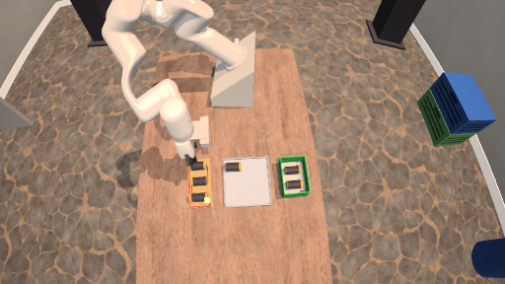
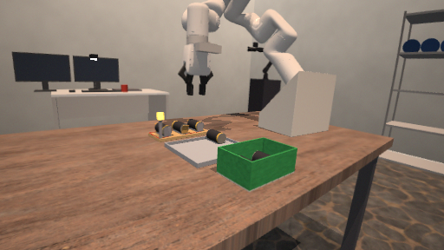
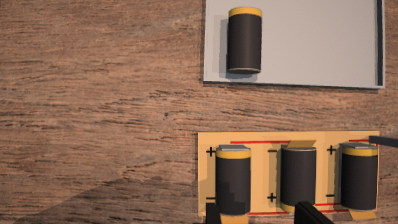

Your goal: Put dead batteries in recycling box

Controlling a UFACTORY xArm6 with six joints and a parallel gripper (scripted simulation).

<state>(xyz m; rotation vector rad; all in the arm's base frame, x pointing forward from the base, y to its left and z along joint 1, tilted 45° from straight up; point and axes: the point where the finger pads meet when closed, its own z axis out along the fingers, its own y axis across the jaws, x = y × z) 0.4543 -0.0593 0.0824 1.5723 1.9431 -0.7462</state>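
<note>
My gripper [image 2: 196,90] [image 3: 260,215] is half open and empty, high above the end of the orange holder [image 1: 199,189] [image 3: 265,167] nearest the arm's base. Three batteries lie in the holder: one at that end [image 1: 198,166] [image 3: 233,180], one in the middle [image 1: 199,181] [image 3: 298,175], one at the far end [image 1: 198,197] [image 3: 359,180]. Their yellow-banded ends are at the + marks. The bulb [image 1: 207,200] [image 2: 160,115] glows yellow. Another battery [image 1: 233,167] [image 2: 214,135] [image 3: 245,42] lies on the tray. The upright green box [image 1: 308,182] [image 2: 270,169] contains two batteries [image 1: 292,170] [image 1: 294,184].
The shallow grey tray [image 1: 247,189] [image 2: 195,152] [image 3: 320,45] stands between the holder and the green box on the wooden table [image 1: 237,247] [image 2: 108,187] [image 3: 100,100]. The arm's pale wedge-shaped base [image 1: 234,91] [image 2: 299,104] stands at the table's back.
</note>
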